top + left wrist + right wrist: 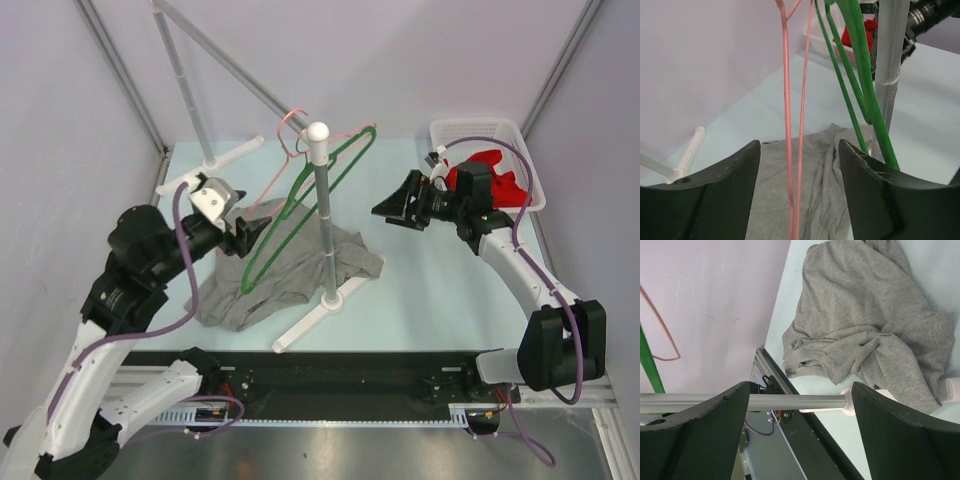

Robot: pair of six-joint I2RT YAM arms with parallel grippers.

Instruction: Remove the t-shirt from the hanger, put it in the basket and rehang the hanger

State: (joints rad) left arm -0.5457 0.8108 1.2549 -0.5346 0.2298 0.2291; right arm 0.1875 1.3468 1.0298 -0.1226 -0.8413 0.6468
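Note:
The grey t-shirt (pixel 290 272) lies crumpled on the table around the foot of the rack pole (pixel 323 215). A green hanger (pixel 300 205) and a thin pink hanger (pixel 290 150) hang bare from the pole's top, their lower ends over the shirt. My left gripper (pixel 245 233) is open high above the shirt, by the hangers. In the left wrist view the pink hanger's wires (pixel 792 165) run between its jaws (pixel 800 150), above the shirt (pixel 825 195). My right gripper (pixel 390 210) is open and empty, right of the pole. It (pixel 800 390) frames the pole (pixel 790 401) and the shirt (pixel 865 325).
A white basket (pixel 530 150) with a red cloth (pixel 495 178) stands at the back right, just behind my right wrist. The rack's white base bar (pixel 305 325) runs diagonally at the pole's foot. The rack's other leg stands at the back left.

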